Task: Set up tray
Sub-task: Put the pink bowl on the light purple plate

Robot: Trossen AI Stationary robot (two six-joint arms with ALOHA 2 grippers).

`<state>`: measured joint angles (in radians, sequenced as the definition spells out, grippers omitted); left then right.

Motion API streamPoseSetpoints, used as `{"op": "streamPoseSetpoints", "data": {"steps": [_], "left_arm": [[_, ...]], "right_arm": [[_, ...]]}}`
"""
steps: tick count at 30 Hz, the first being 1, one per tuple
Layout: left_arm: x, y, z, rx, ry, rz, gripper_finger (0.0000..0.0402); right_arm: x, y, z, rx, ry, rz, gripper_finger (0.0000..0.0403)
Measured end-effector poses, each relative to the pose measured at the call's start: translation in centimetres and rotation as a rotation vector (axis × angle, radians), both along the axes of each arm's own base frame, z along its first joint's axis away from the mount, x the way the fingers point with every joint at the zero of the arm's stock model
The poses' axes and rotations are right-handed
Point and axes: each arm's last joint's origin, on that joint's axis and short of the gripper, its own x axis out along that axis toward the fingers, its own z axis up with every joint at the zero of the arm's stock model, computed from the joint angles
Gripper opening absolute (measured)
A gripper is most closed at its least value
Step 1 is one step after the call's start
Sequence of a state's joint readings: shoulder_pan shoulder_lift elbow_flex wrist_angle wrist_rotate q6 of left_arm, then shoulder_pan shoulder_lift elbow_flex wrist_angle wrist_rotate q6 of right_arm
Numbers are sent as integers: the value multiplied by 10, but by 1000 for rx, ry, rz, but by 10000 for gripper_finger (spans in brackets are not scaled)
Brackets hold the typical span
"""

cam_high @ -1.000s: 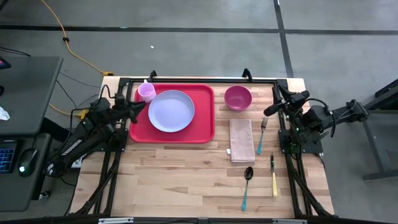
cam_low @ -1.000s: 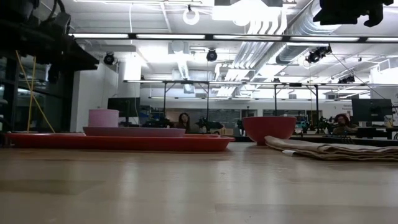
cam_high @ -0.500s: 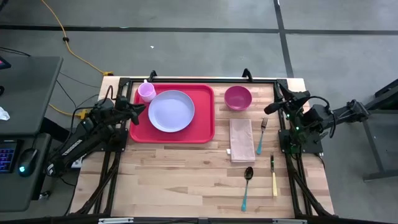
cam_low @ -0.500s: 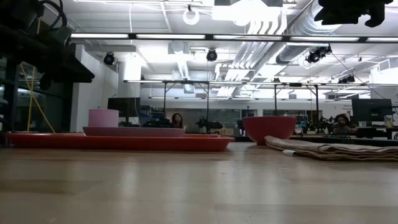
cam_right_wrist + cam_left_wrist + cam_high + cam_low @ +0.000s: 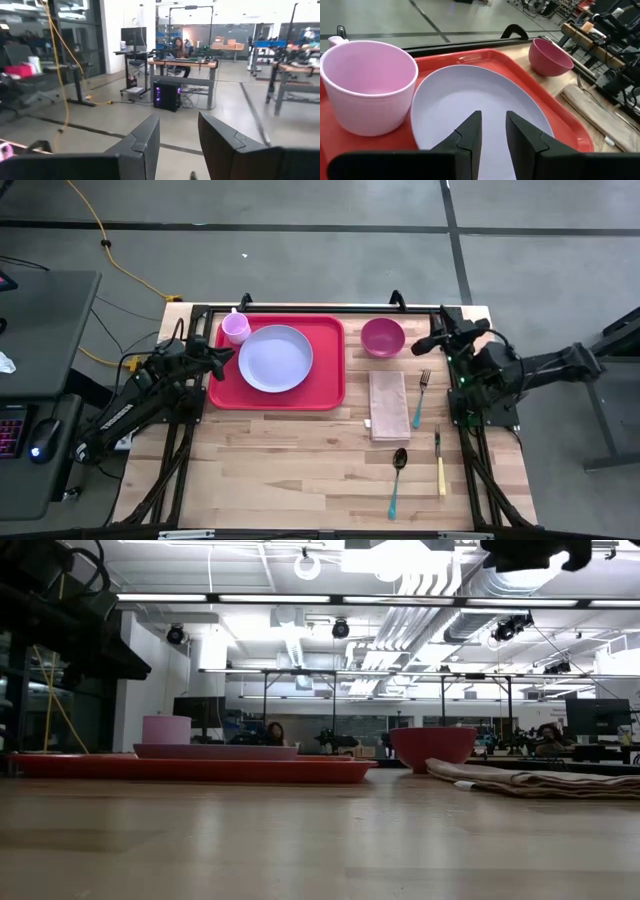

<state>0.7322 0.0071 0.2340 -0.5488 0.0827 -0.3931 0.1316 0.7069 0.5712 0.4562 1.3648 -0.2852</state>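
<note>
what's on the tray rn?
On the tray: a lavender plate and a pink cup in the far-left corner, both empty. The tray floor beneath them is covered, so anything under them can't be seen. Nothing else is on it.

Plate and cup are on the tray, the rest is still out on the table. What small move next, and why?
Probably swing the right gripper down over the magenta bowl. It stands on bare wood just beside the tray, nearest that gripper, whose jaws stand open and empty. The lavender plate and pink cup already sit on the tray; the left gripper waits at its edge.
</note>
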Motion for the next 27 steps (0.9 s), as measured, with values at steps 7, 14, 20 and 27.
{"op": "streamPoseSetpoints", "data": {"steps": [7, 14, 20, 27], "left_arm": [[0, 0, -1, -5, 4, 9, 117], [0, 0, -1, -6, 6, 11, 117], [0, 0, -1, -7, 6, 12, 117], [0, 0, 0, -7, -3, 12, 117]], "right_arm": [[16, -18, 16, 61, 67, 65, 113], [29, -52, 13, 284, 202, 105, 113], [42, -85, 9, 388, 238, 153, 113], [40, -118, -5, 524, 242, 151, 113]]}}
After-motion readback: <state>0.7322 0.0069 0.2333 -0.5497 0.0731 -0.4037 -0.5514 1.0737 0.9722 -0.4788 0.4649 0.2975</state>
